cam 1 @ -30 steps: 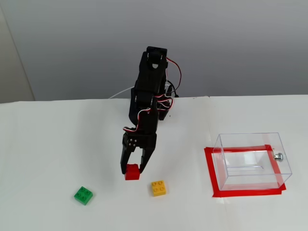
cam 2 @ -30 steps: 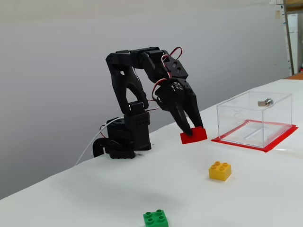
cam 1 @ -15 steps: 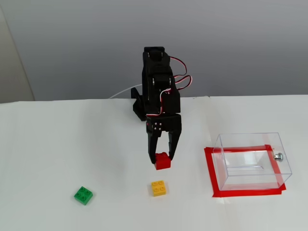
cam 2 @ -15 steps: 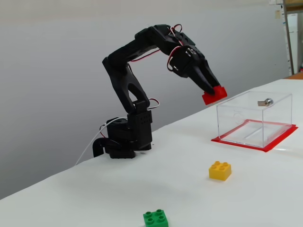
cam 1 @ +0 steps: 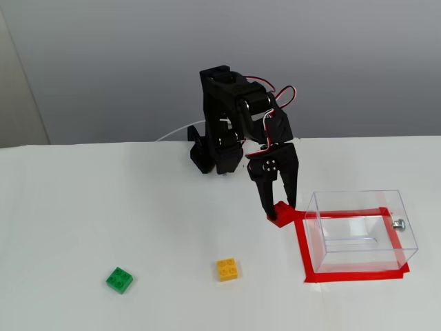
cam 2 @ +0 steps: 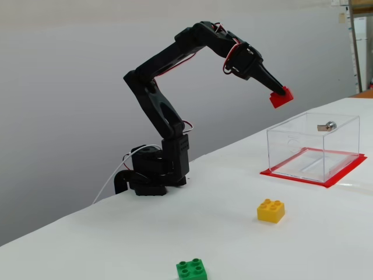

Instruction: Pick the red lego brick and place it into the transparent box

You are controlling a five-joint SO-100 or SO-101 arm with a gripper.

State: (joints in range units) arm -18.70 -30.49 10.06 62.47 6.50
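Red lego brick point(cam 2: 280, 99) pinched in our claw point(cam 2: 278, 95), raised above worktop point(cam 2: 233, 233), beside transparent box point(cam 2: 315, 143). We see yellow brick point(cam 1: 227, 269), green brick point(cam 1: 120, 279) lying apart.

The arm stretches up and to the right, its pincer point(cam 2: 281, 96) clamped on the red lego brick point(cam 2: 280, 98), held high above the counter point(cam 2: 221, 233). The transparent box point(cam 2: 313, 146) stands below on red tape, right of the brick. A yellow brick point(cam 2: 271, 210) and a green brick point(cam 2: 192, 270) lie nearer the camera.

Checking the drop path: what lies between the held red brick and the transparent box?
Nothing: in a fixed view, only open air separates the red lego brick from the transparent box.
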